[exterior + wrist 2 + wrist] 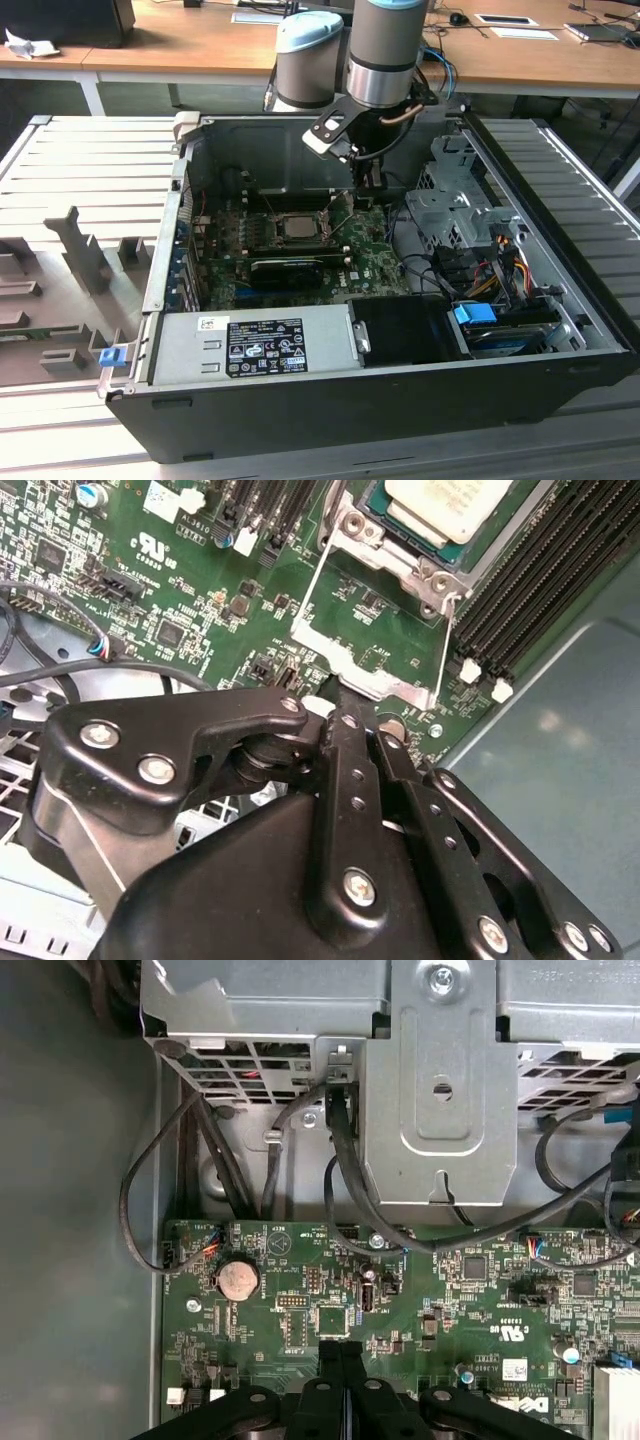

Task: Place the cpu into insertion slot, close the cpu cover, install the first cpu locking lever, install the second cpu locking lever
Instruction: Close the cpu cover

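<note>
Now, tool (pixel 342 695) fingers tight together, empty, tip at metal tab (pixel 365 670) near cpu (pixel 450 505).

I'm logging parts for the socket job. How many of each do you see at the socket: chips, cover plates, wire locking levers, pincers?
cpu: 1
cpu cover: 1
locking levers: 2
pincer: 1
Total: 5
</note>
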You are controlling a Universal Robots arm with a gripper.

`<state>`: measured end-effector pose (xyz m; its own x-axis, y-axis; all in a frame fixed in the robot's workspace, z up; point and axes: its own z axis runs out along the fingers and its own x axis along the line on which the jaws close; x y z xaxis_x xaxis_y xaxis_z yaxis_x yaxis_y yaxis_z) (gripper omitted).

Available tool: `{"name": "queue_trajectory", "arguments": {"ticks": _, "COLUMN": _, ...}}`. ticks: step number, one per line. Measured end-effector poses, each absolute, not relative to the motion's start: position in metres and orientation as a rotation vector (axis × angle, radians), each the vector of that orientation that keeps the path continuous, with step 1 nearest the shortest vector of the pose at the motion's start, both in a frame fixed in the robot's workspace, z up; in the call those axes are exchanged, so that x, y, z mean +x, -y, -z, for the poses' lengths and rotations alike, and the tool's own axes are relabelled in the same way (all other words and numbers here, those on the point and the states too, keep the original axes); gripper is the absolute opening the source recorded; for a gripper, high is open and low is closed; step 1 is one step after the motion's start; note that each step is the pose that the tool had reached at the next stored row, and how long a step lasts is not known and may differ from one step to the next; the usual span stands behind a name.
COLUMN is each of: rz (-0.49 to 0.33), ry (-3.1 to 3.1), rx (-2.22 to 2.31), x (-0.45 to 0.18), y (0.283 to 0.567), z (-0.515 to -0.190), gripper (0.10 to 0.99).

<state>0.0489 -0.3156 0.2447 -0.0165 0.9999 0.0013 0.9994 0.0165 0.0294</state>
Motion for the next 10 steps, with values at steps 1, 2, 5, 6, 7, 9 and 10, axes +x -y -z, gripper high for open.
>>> {"name": "queue_trajectory", "arguments": {"ticks": 1, "rz": -0.034, "ry": -2.225, "rx": 2.189, "x": 0.0485, "y": 0.3156, "z": -0.2447, "gripper": 0.106}}
{"name": "queue_trajectory", "arguments": {"ticks": 2, "rz": -0.034, "ry": -2.226, "rx": 2.189, "x": 0.0481, "y": 0.3156, "z": -0.2447, "gripper": 0.106}}
{"name": "queue_trajectory", "arguments": {"ticks": 5, "rz": -0.034, "ry": -2.225, "rx": 2.189, "x": 0.0469, "y": 0.3156, "z": -0.2447, "gripper": 0.106}}
{"name": "queue_trajectory", "arguments": {"ticks": 6, "rz": -0.034, "ry": -2.225, "rx": 2.189, "x": 0.0463, "y": 0.3156, "z": -0.2447, "gripper": 0.106}}
{"name": "queue_trajectory", "arguments": {"ticks": 7, "rz": -0.034, "ry": -2.226, "rx": 2.189, "x": 0.0459, "y": 0.3156, "z": -0.2447, "gripper": 0.106}}
{"name": "queue_trajectory", "arguments": {"ticks": 9, "rz": -0.034, "ry": -2.226, "rx": 2.189, "x": 0.0450, "y": 0.3156, "z": -0.2447, "gripper": 0.106}}
{"name": "queue_trajectory", "arguments": {"ticks": 10, "rz": -0.034, "ry": -2.226, "rx": 2.189, "x": 0.0443, "y": 0.3156, "z": -0.2447, "gripper": 0.106}}
